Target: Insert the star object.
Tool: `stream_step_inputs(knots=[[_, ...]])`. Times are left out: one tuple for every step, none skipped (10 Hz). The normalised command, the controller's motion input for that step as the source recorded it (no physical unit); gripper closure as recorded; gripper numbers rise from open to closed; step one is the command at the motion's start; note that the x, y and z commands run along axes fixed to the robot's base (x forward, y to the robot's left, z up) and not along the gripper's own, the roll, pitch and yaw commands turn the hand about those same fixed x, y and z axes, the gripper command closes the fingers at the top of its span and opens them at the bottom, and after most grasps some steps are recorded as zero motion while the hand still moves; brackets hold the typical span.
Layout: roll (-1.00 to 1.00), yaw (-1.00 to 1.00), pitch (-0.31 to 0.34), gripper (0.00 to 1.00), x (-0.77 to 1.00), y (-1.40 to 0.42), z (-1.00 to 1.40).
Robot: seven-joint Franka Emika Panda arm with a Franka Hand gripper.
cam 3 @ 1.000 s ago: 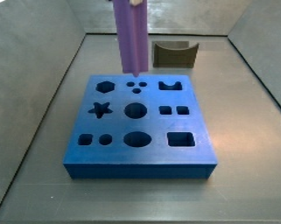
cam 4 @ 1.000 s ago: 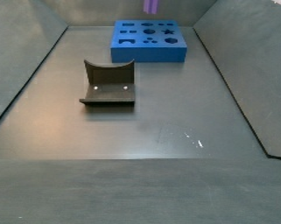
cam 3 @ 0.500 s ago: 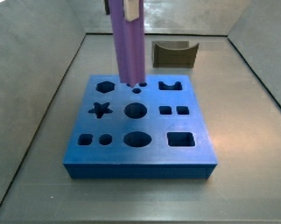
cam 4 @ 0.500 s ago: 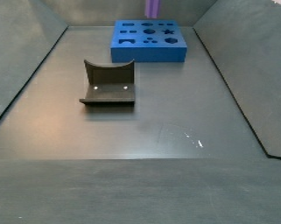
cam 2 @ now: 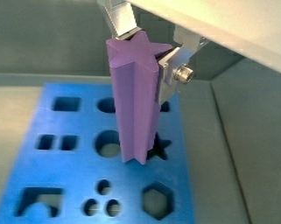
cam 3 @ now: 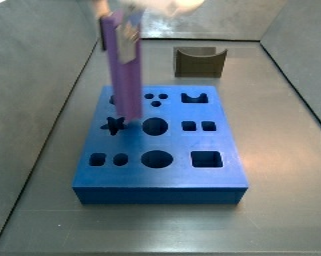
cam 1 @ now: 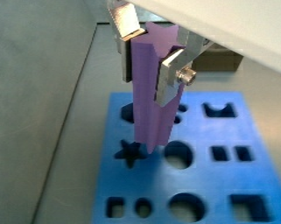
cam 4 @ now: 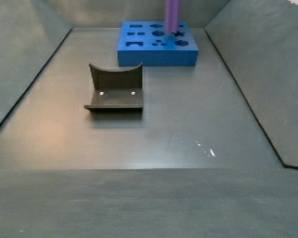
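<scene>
Fingers (cam 1: 123, 19) of the gripper (cam 1: 152, 39) clamp the star object (cam 1: 152, 96) upright, just above the blue block, beside the star hole (cam 3: 113, 126); align its ridges to the points, then lower straight.

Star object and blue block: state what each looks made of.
Star object, held upright in the gripper above the block: probably matte plastic, uniform lilac with crisp ridges. Blue block: likely plastic too, even colour, dull sheen, clean-cut holes.
</scene>
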Motion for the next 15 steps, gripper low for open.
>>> stream_step_inputs(knots=[[-0.04, 0.00, -0.120, 1.00, -0.56, -0.09, -0.14], [-0.02, 0.00, -0.087, 1.00, -0.31, -0.13, 0.00], [-0.01, 0.00, -0.054, 1.00, -0.15, -0.18, -0.02], [-0.01, 0.02, -0.060, 1.00, -0.10, -0.19, -0.07], [-0.05, 0.00, 0.000, 1.00, 0.01, -0.11, -0.21], [-0.07, 0.00, 0.000, 1.00, 0.05, 0.00, -0.25], [-0.04, 0.00, 0.000, 1.00, 0.00, 0.00, -0.27], [-0.03, 0.09, 0.001, 1.00, 0.01, 0.00, -0.38], [-0.05, 0.12, 0.004, 1.00, 0.04, 0.05, -0.44], [-0.05, 0.17, 0.001, 1.00, 0.01, 0.07, -0.43], [-0.05, 0.23, 0.000, 1.00, 0.01, 0.06, -0.41], [-0.04, 0.24, 0.000, 1.00, 0.00, 0.06, -0.41], [-0.09, 0.20, 0.000, 1.00, 0.00, 0.00, -0.48], [-0.15, 0.14, 0.000, 1.00, 0.00, 0.00, -0.52], [-0.17, 0.12, 0.000, 1.00, 0.00, 0.00, -0.57]])
